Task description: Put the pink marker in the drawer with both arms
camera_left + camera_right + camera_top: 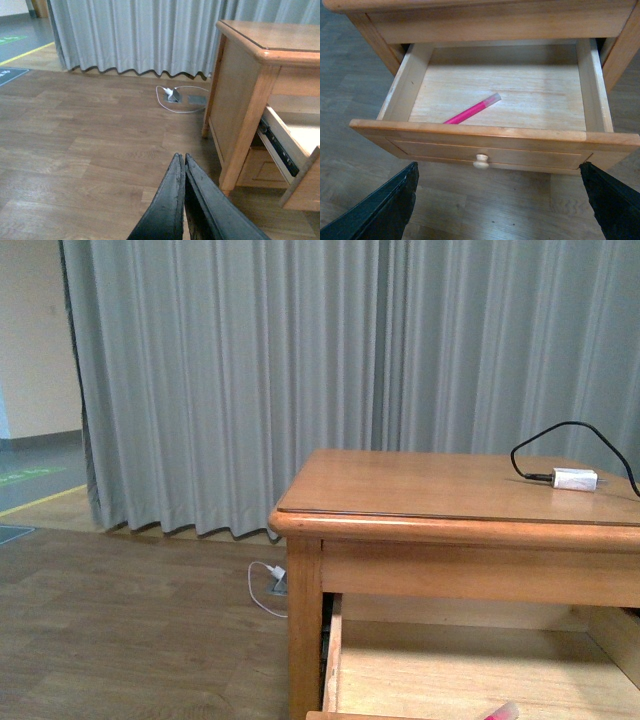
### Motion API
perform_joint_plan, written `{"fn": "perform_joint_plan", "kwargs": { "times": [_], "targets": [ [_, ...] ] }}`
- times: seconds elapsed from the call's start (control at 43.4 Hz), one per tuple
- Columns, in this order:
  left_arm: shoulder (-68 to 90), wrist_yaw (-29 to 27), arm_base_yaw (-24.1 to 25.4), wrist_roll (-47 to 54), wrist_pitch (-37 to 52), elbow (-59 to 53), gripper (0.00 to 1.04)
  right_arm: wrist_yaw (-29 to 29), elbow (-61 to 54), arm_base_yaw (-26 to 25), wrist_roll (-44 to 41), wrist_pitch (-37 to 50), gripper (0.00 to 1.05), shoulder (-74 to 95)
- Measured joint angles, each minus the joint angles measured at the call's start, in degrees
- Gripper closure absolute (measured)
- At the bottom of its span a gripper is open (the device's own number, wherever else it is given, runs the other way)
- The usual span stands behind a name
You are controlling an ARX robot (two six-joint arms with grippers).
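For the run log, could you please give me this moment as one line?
pink marker: lying in drawer | drawer: open | left gripper: shut, empty | right gripper: open, empty

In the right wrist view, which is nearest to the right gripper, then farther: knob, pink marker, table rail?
1. The knob, on the drawer front.
2. The pink marker, lying inside the drawer.
3. The table rail, above the drawer opening, farthest back.

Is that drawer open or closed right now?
Open: the drawer is pulled out, its pale floor exposed with the pink marker lying inside.
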Motion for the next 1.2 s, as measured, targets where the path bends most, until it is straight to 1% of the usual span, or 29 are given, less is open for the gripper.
{"fn": "perform_joint_plan", "kwargs": {
  "times": [0.207, 0.23, 0.276, 0.299, 0.322, 0.369, 0.392, 0.438, 0.484, 0.53, 0.553, 0.576, 0.599, 0.691, 0.714, 0.783, 0.921, 0.967, 1.06, 1.198],
  "targets": [
    [-0.04, 0.04, 0.0, 0.02, 0.0, 0.0, 1.01, 0.0, 0.0, 0.0, 0.02, 0.0, 0.08, 0.0],
    [-0.04, 0.04, 0.0, 0.0, 0.0, 0.0, 0.97, 0.07, 0.0, 0.02, 0.0, 0.02, 0.08, -0.02],
    [-0.04, 0.04, 0.0, 0.0, 0.0, 0.0, 0.89, 6.32, -1.62, 1.44, -1.11, 3.8, 0.08, -0.52],
    [-0.04, 0.04, 0.0, 0.0, 0.0, 0.0, 0.86, 10.82, -2.21, 1.88, -1.81, 6.47, 0.08, -0.66],
    [-0.04, 0.04, 0.0, 0.0, 0.0, 0.0, 0.82, 13.49, -2.49, 2.03, -2.54, 7.85, 0.08, -0.63],
    [-0.04, 0.04, 0.0, 0.0, 0.0, 0.0, 0.75, 17.03, -2.36, 1.53, -3.04, 8.35, 0.08, -0.22],
    [-0.04, 0.07, 0.0, 0.02, 0.0, 0.0, 0.72, 17.38, -2.21, 0.96, -3.32, 8.11, 0.08, 0.26],
    [-0.04, 0.04, 0.0, 0.0, 0.0, 0.0, 0.64, 16.81, -1.88, -0.55, -4.17, 6.93, 0.08, 1.6],
    [-0.04, 0.04, 0.0, 0.0, 0.0, 0.0, 0.54, 14.97, -0.92, -3.13, -5.46, 4.59, 0.08, 4.74],
    [-0.04, 0.04, 0.0, 0.0, 0.0, 0.0, 0.43, 12.04, -0.11, -5.49, -7.48, 4.5, 0.08, 9.14],
    [-0.04, 0.04, 0.0, 0.0, 0.0, 0.0, 0.39, 11.13, 0.15, -6.12, -8.37, 4.61, 0.08, 10.75],
    [-0.04, 0.04, 0.0, 0.0, 0.0, 0.0, 0.32, 9.44, 0.66, -7.28, -9.57, 5.05, 0.08, 14.14],
    [-0.04, 0.04, 0.0, 0.0, 0.0, 0.0, 0.29, 8.87, 0.83, -7.69, -10.34, 5.42, 0.08, 15.69],
    [-0.04, 0.04, 0.0, 0.02, 0.0, 0.0, 0.07, 5.68, 1.66, -8.98, -12.2, 8.87, 0.08, 24.37],
    [-0.04, 0.04, 0.0, 0.02, 0.0, 0.0, 0.05, 5.42, 1.77, -9.09, -12.28, 9.6, 0.08, 25.77],
    [-0.04, 0.04, 0.0, 0.02, 0.0, 0.0, 0.07, 5.38, 1.9, -9.09, -13.05, 12.57, 0.08, 30.38],
    [-0.04, 0.04, 0.0, 0.04, 0.0, 0.0, 0.06, 4.61, 1.9, -8.92, -13.46, 17.31, 0.08, 36.35],
    [-0.04, 0.04, 0.0, 0.04, 0.0, 0.0, 0.06, 3.48, 1.92, -8.87, -13.16, 20.06, 0.08, 38.71],
    [-0.07, 0.04, 0.0, 0.04, 0.0, 0.0, 0.06, 2.97, 2.29, -9.18, -11.58, 26.51, 0.08, 43.08],
    [-0.04, 0.04, 0.0, 0.04, 0.0, 0.0, 0.06, 3.21, 5.2, -9.51, -10.45, 35.95, 0.08, 50.18]
  ]
}}
